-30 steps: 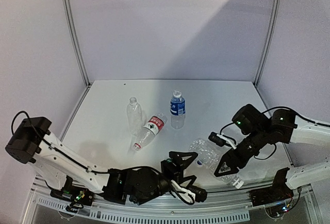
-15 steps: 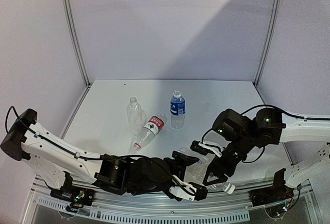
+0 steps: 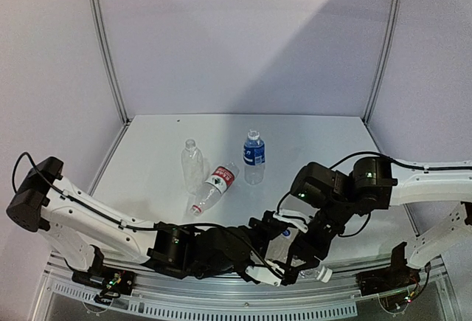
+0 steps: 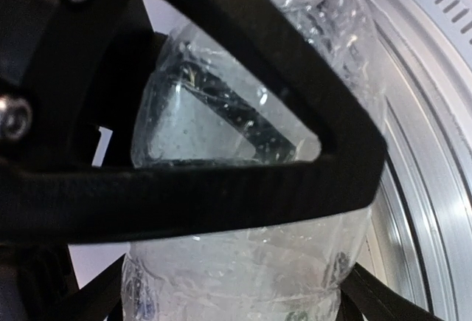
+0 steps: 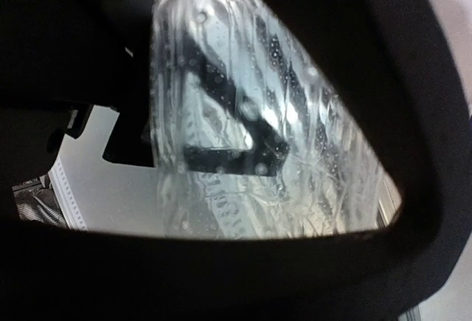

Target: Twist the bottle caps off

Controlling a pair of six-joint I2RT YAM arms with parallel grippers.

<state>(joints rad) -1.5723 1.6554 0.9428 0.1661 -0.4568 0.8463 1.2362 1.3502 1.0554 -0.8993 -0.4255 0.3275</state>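
Two arms now meet at the counter's near edge. Right pincer [image 3: 308,253] pinches the crumpled bottle [image 4: 243,262], brought left from the near right corner. Left pincer [image 3: 287,270] has swung in near its base, jaws narrowing, grip unclear. Cap likely still on.

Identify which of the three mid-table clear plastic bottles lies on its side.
The red-labelled clear plastic bottle; the blue-labelled bottle and the unlabelled bottle stand upright.
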